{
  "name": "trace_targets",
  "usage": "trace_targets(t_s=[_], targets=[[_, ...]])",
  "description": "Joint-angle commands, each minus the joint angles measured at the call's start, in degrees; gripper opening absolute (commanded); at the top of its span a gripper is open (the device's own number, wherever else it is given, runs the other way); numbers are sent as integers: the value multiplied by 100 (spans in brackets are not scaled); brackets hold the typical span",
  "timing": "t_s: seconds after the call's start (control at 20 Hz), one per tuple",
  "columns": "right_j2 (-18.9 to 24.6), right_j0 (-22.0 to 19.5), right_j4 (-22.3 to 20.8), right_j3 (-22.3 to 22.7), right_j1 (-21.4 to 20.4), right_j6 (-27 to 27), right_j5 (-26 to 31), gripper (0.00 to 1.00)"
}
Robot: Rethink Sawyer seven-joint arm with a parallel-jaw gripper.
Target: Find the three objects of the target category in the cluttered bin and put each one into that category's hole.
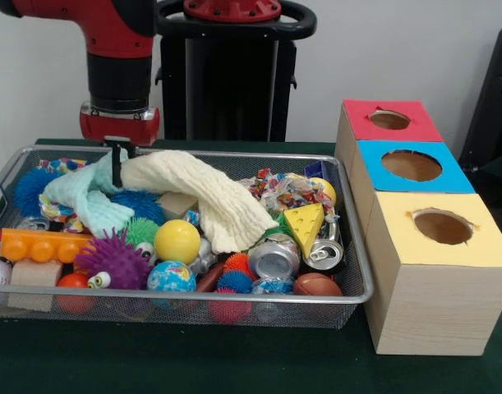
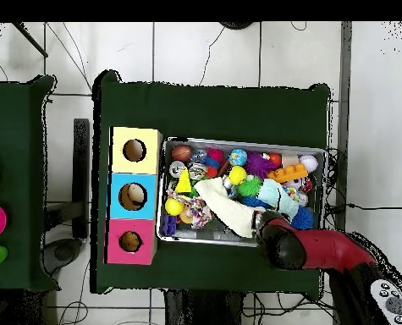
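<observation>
1. Right at the front of the wire bin [image 1: 185,310], as I see it from the front view, sit the hard, rounded pieces: a small brown football [image 1: 316,285], two crushed cans [image 1: 275,258], a globe ball [image 1: 170,277] and a purple spiky ball [image 1: 112,261].
2. Beside the bin on the table [image 1: 234,361] stands the sorting box; its yellow hole [image 1: 442,226] is nearest, then blue [image 1: 412,165], then red [image 1: 389,120].
3. Further in lies the cream cloth [image 1: 209,197], its long axis running from high at the back down toward the front right. I judge it light, limp and easy to snag; there is a raised fold near its upper end.
4. Farthest back, the jaws [image 1: 117,168] hang at the cloth's upper left end, beside a mint cloth [image 1: 82,197]; I cannot tell whether they are parted or gripping.
</observation>
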Motion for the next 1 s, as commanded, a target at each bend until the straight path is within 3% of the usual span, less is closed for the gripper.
trace_targets(t_s=[0.05,0.6,1.0], targets=[[996,-90,-515,-821,-480,-1848,943,0],[1173,-16,-960,-1072,-891,-1977,1366,0],[1626,-416,-896,-1322,-632,-2519,1841,0]])
